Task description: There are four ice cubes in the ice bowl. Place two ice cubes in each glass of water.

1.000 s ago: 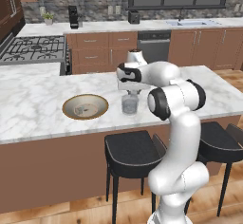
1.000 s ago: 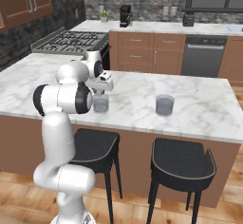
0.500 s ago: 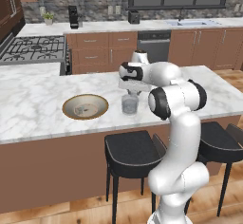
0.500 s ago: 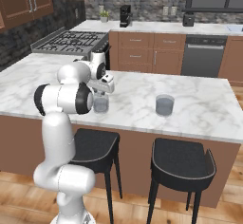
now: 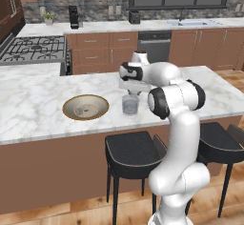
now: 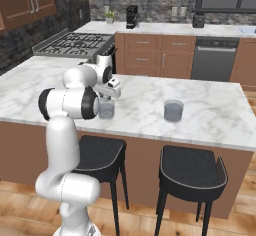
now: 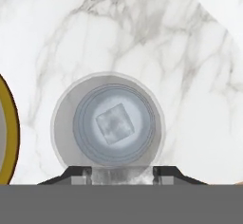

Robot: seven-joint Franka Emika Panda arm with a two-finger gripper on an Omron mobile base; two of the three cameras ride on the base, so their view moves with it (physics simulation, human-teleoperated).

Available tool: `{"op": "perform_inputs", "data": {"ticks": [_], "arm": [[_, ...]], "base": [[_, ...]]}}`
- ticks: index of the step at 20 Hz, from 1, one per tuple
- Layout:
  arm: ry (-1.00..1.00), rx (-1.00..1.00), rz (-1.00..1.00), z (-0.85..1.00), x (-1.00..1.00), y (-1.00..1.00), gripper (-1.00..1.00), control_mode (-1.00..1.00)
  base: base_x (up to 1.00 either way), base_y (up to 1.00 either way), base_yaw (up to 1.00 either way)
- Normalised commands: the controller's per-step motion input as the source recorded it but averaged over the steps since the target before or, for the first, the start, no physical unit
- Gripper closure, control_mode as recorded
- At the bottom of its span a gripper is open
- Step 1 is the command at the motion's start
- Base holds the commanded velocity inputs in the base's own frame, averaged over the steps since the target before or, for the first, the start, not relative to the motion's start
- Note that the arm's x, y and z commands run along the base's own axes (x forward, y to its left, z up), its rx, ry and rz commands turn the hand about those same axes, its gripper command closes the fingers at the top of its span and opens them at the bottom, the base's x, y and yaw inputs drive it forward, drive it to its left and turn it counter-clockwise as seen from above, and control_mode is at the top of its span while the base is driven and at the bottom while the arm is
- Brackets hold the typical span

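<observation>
My gripper (image 5: 129, 91) hangs just above the nearer glass of water (image 5: 130, 105), which stands on the marble island right of the ice bowl (image 5: 67, 109). Looking down along the hand, one ice cube (image 7: 114, 123) lies inside that glass (image 7: 61, 123). A second pale ice cube (image 7: 121, 174) sits clamped between my dark fingertips (image 7: 79, 173), so the gripper (image 7: 121, 175) is shut on it. From the right side, the hand (image 6: 105, 97) covers the top of the same glass (image 6: 106, 110). The other glass of water (image 6: 173, 111) stands further right.
The bowl's golden rim (image 7: 10, 123) runs close to the glass on the left of the hand view. Two black stools (image 6: 192, 172) stand under the island's front edge. A stove (image 5: 31, 47) and back counter lie behind.
</observation>
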Motion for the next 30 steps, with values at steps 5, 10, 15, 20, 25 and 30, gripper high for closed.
{"op": "perform_inputs", "data": {"ticks": [5,10,15,20,25,30], "arm": [[0.09,0.00,0.00,0.00,0.10,0.00,1.00,-1.00],[0.11,0.00,0.00,0.00,0.06,0.03,-1.00,-1.00],[0.08,0.00,0.00,0.00,0.08,0.00,-1.00,-1.00],[0.01,0.00,0.00,0.01,0.04,0.00,-1.00,-1.00],[0.00,0.00,0.00,0.14,-0.01,0.05,-1.00,-1.00],[0.00,0.00,0.00,0.09,-0.14,0.38,-1.00,-1.00]], "base": [[0.00,0.00,0.00],[0.00,0.00,0.00],[0.00,0.00,0.00],[0.00,0.00,0.00],[0.00,0.00,0.00],[0.00,0.00,0.00]]}}
